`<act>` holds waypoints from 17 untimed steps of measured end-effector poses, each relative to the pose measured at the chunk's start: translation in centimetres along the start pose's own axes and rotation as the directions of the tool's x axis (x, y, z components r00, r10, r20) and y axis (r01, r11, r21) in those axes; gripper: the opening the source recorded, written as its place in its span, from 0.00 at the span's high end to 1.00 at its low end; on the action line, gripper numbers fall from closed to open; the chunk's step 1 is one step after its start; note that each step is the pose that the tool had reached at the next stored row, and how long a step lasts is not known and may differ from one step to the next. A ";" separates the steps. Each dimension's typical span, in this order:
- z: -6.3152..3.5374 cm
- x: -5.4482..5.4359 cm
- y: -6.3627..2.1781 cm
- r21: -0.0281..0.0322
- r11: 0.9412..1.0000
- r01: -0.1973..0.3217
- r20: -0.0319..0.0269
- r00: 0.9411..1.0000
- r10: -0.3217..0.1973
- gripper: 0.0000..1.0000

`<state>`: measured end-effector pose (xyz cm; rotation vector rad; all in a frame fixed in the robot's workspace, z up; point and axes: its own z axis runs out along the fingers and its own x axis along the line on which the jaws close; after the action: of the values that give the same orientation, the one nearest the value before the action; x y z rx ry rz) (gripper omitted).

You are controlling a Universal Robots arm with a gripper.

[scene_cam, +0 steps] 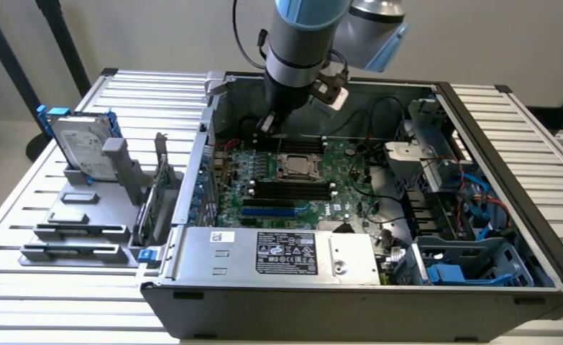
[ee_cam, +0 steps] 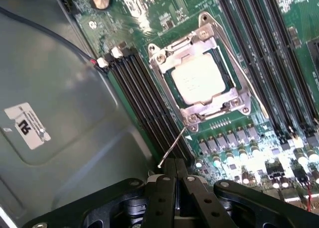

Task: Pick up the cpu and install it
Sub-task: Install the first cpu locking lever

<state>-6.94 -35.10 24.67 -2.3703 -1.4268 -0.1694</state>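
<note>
1. Already the cpu [scene_cam: 297,167] [ee_cam: 200,78] lies in its socket on the motherboard [scene_cam: 344,162], at the centre of the exterior view, inside the open computer case [scene_cam: 358,309].
2. The gripper [scene_cam: 269,123] [ee_cam: 175,183] hovers near it, toward the upper centre of that frame, with its fingers pressed together on nothing.
3. A hard drive [scene_cam: 82,149] stands upright outside the case, at the exterior view's left.

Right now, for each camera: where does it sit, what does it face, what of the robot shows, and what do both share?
Exterior view: off the arm, raised, looking down into the open computer case; the arm and hand show.
Wrist view: on the wrist, facing the motherboard; the shut hand shows.
Shared: the cpu in its socket.
</note>
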 end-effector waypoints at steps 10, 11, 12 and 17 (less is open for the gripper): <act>0.40 0.3 0.89 -0.038 0.999 0.005 -0.016 1.000 -0.005 0.89; 0.50 0.2 0.92 -0.040 0.999 0.003 -0.015 1.000 -0.004 0.89; 0.61 0.2 0.96 -0.043 0.999 -0.002 -0.016 1.000 0.001 0.89; 1.41 0.0 1.14 -0.056 0.998 -0.039 -0.024 0.999 0.038 0.89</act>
<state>-6.06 -35.04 23.09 -2.4313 -1.3822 -0.2294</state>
